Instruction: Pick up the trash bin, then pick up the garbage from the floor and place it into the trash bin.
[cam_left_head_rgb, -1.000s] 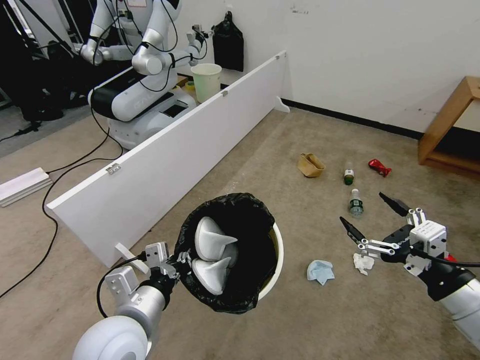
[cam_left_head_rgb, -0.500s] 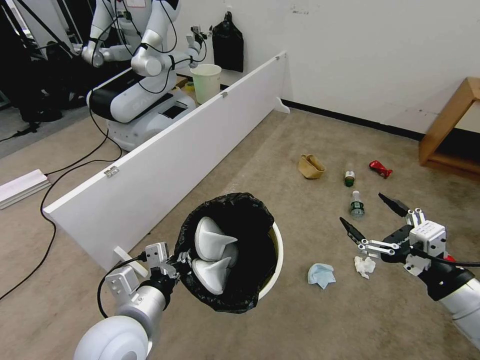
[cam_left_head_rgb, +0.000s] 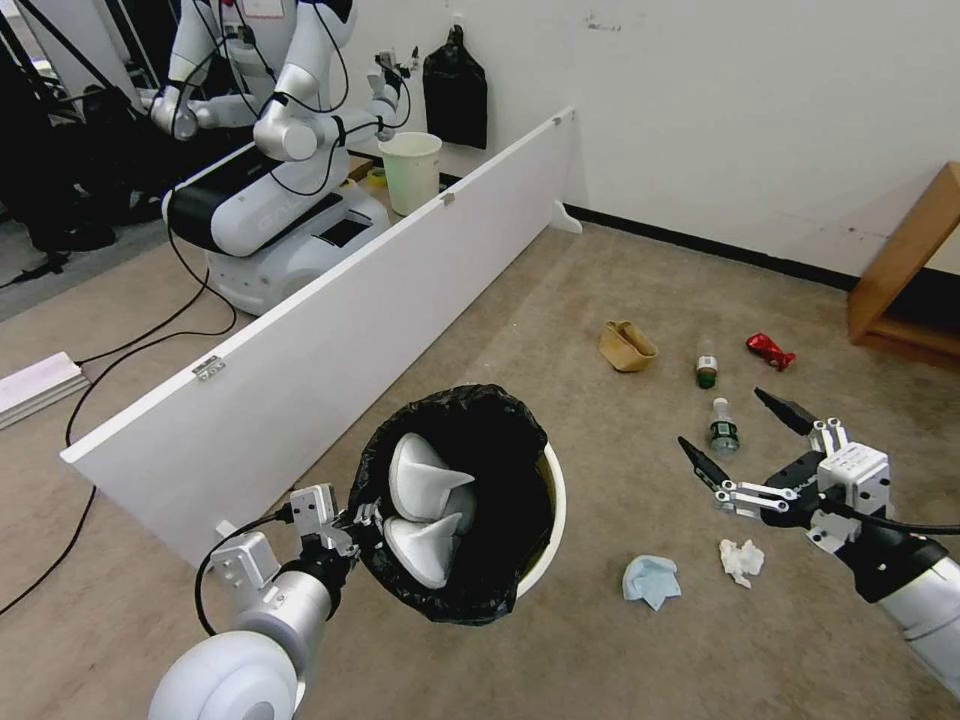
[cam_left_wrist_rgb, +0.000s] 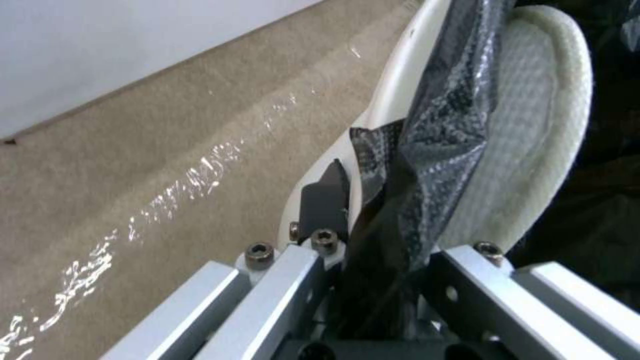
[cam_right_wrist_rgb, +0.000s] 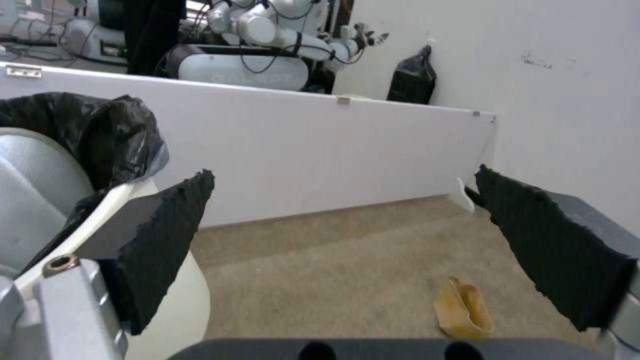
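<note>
The trash bin (cam_left_head_rgb: 553, 500), white with a black bag over its rim, hangs tilted in front of me, and my left gripper (cam_left_head_rgb: 362, 521) is shut on its left rim. Two white slippers (cam_left_head_rgb: 425, 480) lie inside. In the left wrist view the left gripper (cam_left_wrist_rgb: 373, 220) pinches the bag and rim (cam_left_wrist_rgb: 393, 85) beside a slipper (cam_left_wrist_rgb: 527, 125). My right gripper (cam_left_head_rgb: 722, 420) hovers open above the floor garbage: a blue mask (cam_left_head_rgb: 650, 580), tissue (cam_left_head_rgb: 742, 560), two bottles (cam_left_head_rgb: 722, 434) (cam_left_head_rgb: 706, 368), a red wrapper (cam_left_head_rgb: 768, 350) and a tan paper bag (cam_left_head_rgb: 627, 345). Its pads (cam_right_wrist_rgb: 167, 240) stand wide apart.
A long white board (cam_left_head_rgb: 350, 310) stands on edge to the left. Behind it are another robot (cam_left_head_rgb: 280, 190) and a pale green bin (cam_left_head_rgb: 412, 165). Wooden furniture (cam_left_head_rgb: 900, 270) sits at the right wall. Cables (cam_left_head_rgb: 130, 340) trail on the left floor.
The whole view has shifted, so the camera moved: the floor items now sit lower and farther right in the picture. Both arms and the held bin keep their places.
</note>
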